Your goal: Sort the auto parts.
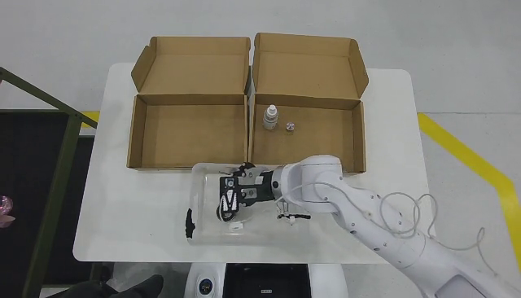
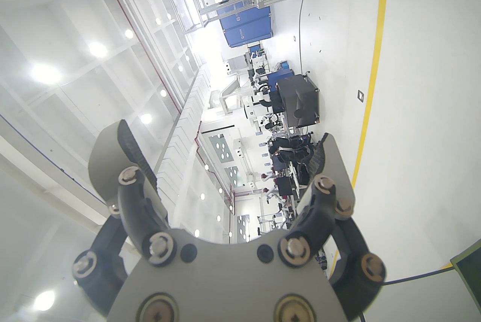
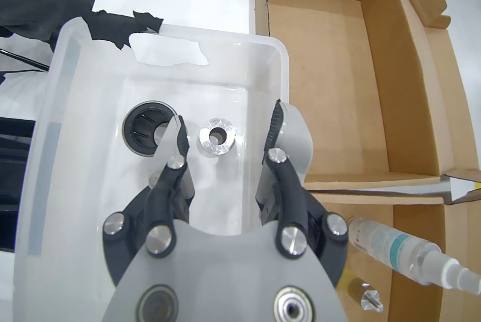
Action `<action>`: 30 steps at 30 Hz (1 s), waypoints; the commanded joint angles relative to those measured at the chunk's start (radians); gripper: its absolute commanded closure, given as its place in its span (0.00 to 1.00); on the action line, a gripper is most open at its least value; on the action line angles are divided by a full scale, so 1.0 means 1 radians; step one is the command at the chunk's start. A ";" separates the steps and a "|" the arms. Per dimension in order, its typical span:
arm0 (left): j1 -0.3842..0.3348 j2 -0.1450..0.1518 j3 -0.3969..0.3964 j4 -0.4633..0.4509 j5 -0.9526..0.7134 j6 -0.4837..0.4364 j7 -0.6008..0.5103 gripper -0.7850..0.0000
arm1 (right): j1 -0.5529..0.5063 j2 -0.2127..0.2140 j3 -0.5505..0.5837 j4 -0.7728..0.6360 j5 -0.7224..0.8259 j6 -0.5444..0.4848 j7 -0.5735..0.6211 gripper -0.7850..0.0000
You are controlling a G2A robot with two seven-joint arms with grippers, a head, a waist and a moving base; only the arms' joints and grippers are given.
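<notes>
Silver bushing [image 3: 210, 148] lies on the floor of the clear bin [image 3: 49, 105], at the tabletop's 6 o'clock, black bearing [image 3: 144, 129] just beside it. Right end effector [image 3: 228, 129] hangs released over the bushing. Best: drop straight, slip one finger between the two parts, clench across the bushing, lift clear of the bin wall toward the cardboard boxes [image 1: 249, 127] at 12 o'clock.

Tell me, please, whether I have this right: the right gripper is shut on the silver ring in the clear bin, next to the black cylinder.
Not quite. The right gripper is open, not shut on the silver ring. In the right wrist view its fingers stand apart, and the ring lies free between them in the clear bin, next to the black cylinder.
</notes>
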 commanded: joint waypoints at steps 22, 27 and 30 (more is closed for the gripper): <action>0.000 0.000 0.000 0.000 0.000 0.000 0.000 0.00 | 0.023 -0.040 -0.044 0.116 -0.033 0.005 0.010 0.52; 0.000 0.000 0.000 0.000 0.000 0.000 0.000 0.00 | 0.029 -0.050 -0.056 0.133 -0.048 0.011 0.017 0.52; 0.000 0.000 0.000 0.000 0.000 0.000 0.000 0.00 | 0.029 -0.056 -0.064 0.141 -0.056 0.014 0.019 0.52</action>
